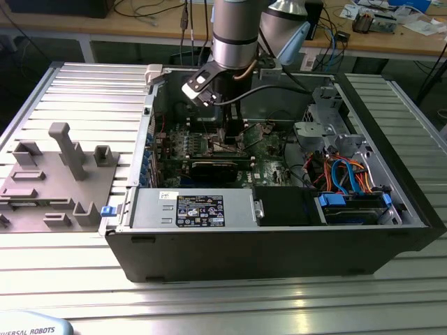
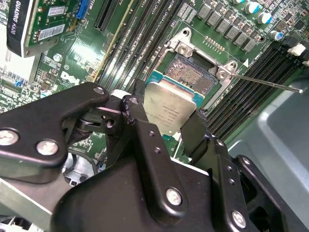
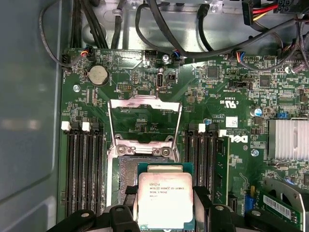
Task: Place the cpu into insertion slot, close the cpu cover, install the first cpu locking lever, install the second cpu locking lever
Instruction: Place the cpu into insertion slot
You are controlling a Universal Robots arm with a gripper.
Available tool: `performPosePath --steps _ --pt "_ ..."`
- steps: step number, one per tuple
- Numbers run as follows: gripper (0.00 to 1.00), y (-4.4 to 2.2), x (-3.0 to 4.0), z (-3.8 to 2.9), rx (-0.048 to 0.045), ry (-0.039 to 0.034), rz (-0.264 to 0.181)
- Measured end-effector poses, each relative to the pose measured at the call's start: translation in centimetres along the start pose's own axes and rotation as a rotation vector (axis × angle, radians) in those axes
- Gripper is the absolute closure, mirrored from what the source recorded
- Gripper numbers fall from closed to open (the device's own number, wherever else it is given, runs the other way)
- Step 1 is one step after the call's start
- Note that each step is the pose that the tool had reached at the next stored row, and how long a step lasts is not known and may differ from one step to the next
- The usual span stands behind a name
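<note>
Reaches down into the open computer case (image 1: pixel 279 244) in the exterior view, with the gripper (image 1: pixel 222 139) low over the green motherboard (image 1: pixel 269 157). Clamps the cpu (image 2: pixel 170 110) between two black fingers (image 2: pixel 140 104) in the second wrist view, pinched by opposite edges, dull silver top facing the camera. Same hold in the first wrist view: gripper (image 3: pixel 165 193) closed on the cpu (image 3: pixel 165 205), one of the fingers (image 3: pixel 202 198) pressed against the chip's side. Held over the near edge of the insertion slot (image 3: pixel 128 169), overlapping part of it, not seated in it; cannot tell whether touching the frame. Bare pin field of the insertion slot (image 2: pixel 193 75) exposed just beyond the chip. Cpu cover (image 3: pixel 145 102) swung open on the far side of the slot, board visible through its square window. Thin locking lever (image 2: pixel 265 82) unlatched, sticking out from a corner of the slot's silvery frame and crossing above the long black memory slots (image 2: pixel 251 94). More memory slots (image 3: pixel 82 164) on either side of the socket. Round coin battery (image 3: pixel 98 75) past the cover, black cables (image 3: pixel 193 53) along the board's far edge. Grey plastic fixture (image 1: pixel 49 181) on the ribbed metal table (image 1: pixel 223 300) at the exterior view's left, right beside the case.
</note>
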State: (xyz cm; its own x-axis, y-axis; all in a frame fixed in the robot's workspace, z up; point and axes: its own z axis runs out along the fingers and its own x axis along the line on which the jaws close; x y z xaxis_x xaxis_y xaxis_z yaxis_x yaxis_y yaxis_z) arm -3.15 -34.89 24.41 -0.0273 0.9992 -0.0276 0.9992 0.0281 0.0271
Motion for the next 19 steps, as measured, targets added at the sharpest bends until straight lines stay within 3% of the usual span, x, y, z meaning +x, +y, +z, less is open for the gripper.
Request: performPosePath --steps 19 --pt "0.46 -0.12 0.02 0.52 0.0000 0.0000 0.000"
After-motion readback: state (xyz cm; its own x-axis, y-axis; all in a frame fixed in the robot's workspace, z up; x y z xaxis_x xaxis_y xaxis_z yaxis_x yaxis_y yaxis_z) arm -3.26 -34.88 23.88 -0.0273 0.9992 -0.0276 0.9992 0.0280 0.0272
